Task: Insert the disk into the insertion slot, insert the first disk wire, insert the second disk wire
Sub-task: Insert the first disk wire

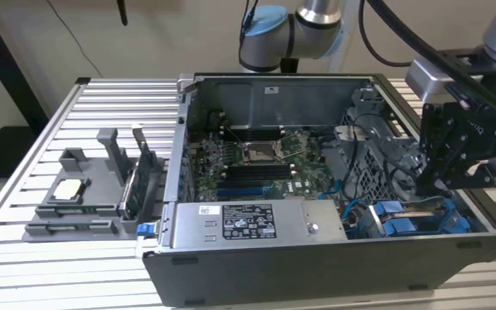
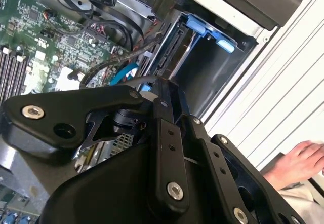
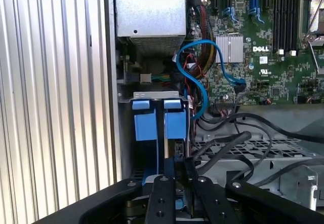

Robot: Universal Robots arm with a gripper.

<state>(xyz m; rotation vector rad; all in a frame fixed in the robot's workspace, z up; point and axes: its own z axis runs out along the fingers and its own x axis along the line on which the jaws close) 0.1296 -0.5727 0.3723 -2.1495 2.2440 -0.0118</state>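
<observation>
The disk point(image 3: 174, 125) sits in the slot point(image 2: 212, 77), its blue carrier showing in the case's point(image 1: 317, 274) corner towards the exterior view's right. The gripper point(image 1: 433, 190) hangs just above it, and black wires point(image 3: 223, 148) run right up to its tip; whether it is clamped on one I cannot tell. A person's hand point(image 2: 298, 160) lies outside the case, over the slatted table point(image 1: 101, 97).

Your table point(image 1: 101, 97): ribbed bare aluminium, satin finish. Case point(image 1: 317, 278): matt dark grey sheet metal. Insertion slot point(image 2: 212, 77): the same dull grey metal, with glossy blue plastic rails point(image 2: 200, 27). Gripper point(image 1: 431, 186): matt black with bright steel screws point(image 2: 175, 191). Power-supply box point(image 1: 317, 216): plain grey metal with a paper label point(image 1: 248, 223).
</observation>
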